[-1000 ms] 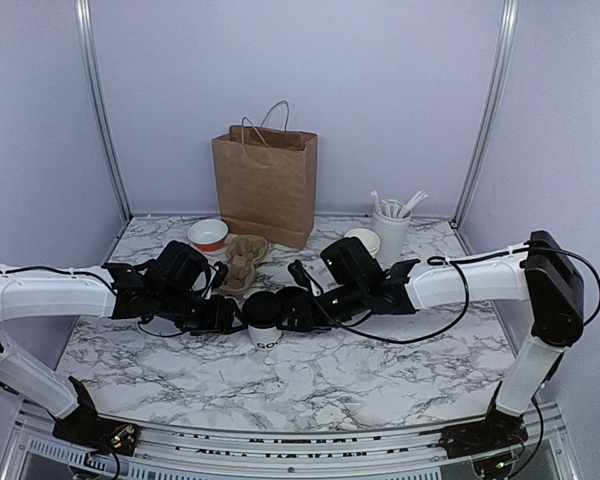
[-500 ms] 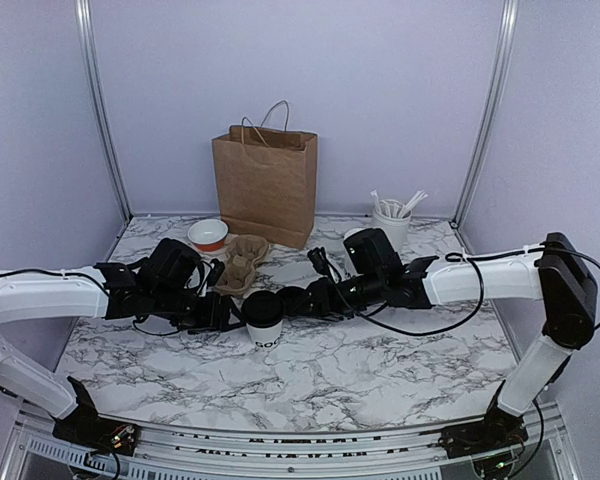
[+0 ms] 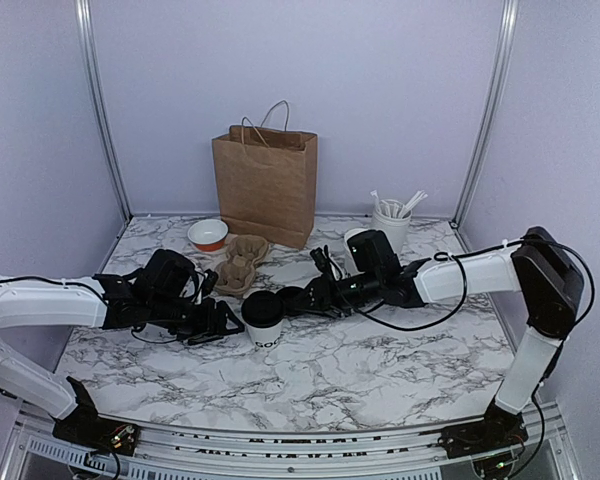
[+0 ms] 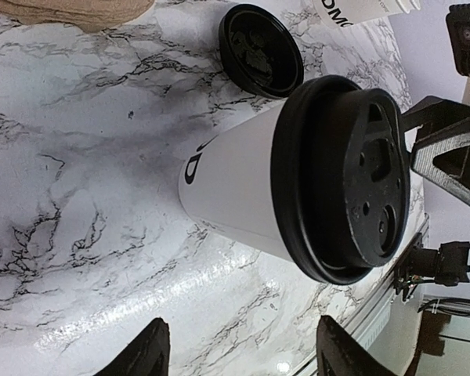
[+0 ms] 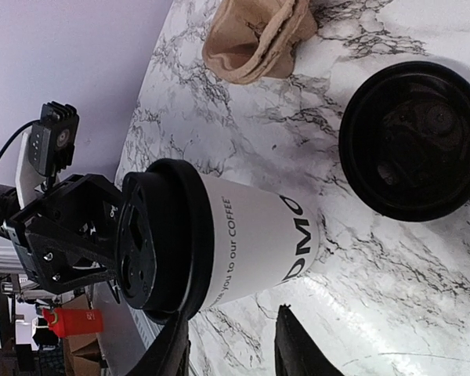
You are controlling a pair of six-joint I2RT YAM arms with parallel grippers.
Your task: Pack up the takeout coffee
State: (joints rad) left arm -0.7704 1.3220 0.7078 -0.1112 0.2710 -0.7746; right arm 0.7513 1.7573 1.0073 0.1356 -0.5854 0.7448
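The takeout coffee, a white paper cup (image 3: pixel 264 331) with dark lettering and a black lid (image 3: pixel 262 306) pressed on top, stands upright at the table's middle. It fills the left wrist view (image 4: pixel 235 184) and shows in the right wrist view (image 5: pixel 254 239). My left gripper (image 3: pixel 223 322) sits just left of the cup, open and apart from it, its fingertips (image 4: pixel 150 348) over bare marble. On the other side my right gripper (image 3: pixel 292 298) is also open, a little back from the cup, with nothing between its fingers (image 5: pixel 296 345).
A loose black lid (image 5: pixel 411 141) lies on the marble behind the cup. The brown pulp carrier (image 3: pixel 242 262) and a red-and-white bowl (image 3: pixel 208 234) are back left. A paper bag (image 3: pixel 265 185) stands at the back, and a cup of stirrers (image 3: pixel 390 222) back right.
The left gripper has barely moved; the right one has drawn away from the lidded cup, back and to the right. The cup stays upright where it was.
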